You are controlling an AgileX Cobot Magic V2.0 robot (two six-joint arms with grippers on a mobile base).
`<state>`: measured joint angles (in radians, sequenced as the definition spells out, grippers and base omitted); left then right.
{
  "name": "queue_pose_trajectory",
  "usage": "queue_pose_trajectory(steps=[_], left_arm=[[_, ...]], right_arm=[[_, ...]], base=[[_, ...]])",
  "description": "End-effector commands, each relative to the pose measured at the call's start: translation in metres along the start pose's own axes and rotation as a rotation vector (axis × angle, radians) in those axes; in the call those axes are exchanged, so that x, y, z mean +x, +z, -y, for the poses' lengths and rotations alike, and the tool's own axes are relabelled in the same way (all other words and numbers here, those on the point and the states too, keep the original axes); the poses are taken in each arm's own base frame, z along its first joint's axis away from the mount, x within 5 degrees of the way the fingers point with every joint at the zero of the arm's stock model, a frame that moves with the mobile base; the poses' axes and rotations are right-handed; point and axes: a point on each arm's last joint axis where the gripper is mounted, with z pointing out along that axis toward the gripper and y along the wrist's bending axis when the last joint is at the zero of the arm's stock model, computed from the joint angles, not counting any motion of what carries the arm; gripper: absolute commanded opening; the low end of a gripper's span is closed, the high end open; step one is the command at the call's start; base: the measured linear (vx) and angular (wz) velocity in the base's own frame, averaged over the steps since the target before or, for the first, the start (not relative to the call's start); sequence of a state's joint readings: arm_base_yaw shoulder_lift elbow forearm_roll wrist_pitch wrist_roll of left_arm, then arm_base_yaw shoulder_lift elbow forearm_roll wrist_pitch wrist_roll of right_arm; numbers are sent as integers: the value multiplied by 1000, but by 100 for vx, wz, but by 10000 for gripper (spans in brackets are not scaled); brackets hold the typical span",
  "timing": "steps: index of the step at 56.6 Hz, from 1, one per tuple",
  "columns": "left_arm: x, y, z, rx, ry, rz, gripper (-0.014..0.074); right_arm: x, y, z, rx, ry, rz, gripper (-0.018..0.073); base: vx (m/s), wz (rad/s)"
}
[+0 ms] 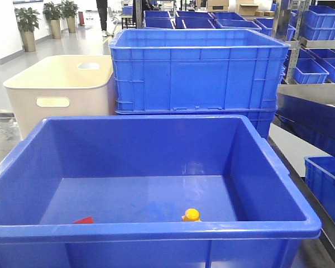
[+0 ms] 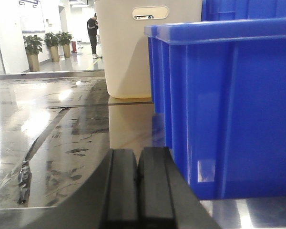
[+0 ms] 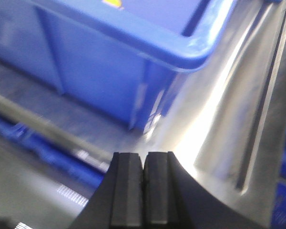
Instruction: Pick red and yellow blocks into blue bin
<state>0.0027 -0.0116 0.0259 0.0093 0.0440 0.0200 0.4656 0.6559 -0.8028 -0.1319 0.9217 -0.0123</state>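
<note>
Both pincers, left (image 2: pixel 138 183) and right (image 3: pixel 144 191), were pressed together, empty. One red block (image 1: pixel 84 220) and one yellow block (image 1: pixel 191 215) lay in the blue bin (image 1: pixel 156 230).

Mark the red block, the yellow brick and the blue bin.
red block (image 1: pixel 84 220), front view, its visible top corner.
yellow brick (image 1: pixel 191 214), front view, its round stud.
blue bin (image 1: pixel 156 231), front view, near rim.
</note>
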Motion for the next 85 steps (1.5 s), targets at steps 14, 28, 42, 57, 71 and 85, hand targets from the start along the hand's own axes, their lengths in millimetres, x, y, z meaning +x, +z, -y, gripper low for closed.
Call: queue_pose_trajectory(steps=[14,28,42,57,71,85], left_arm=[[-14,-3,0,-4,-14,118,0],[-14,-3,0,-4,-14,118,0],[-14,-3,0,-4,-14,118,0],[-14,-3,0,-4,-14,118,0],[-14,-3,0,-4,-14,118,0],[-14,-3,0,-4,-14,118,0]], right_arm=[[59,5,14,292,156,472,-10],[123,24,5,433,245,566,-10],[152,47,0,469,225,698,-10],[149,45,0,465,239,734,-10],[145,41,0,471,228,809,-10],[144,43,-4,403,170,798,-10]], base=[[0,0],[0,0],[0,0],[0,0],[0,0],[0,0]])
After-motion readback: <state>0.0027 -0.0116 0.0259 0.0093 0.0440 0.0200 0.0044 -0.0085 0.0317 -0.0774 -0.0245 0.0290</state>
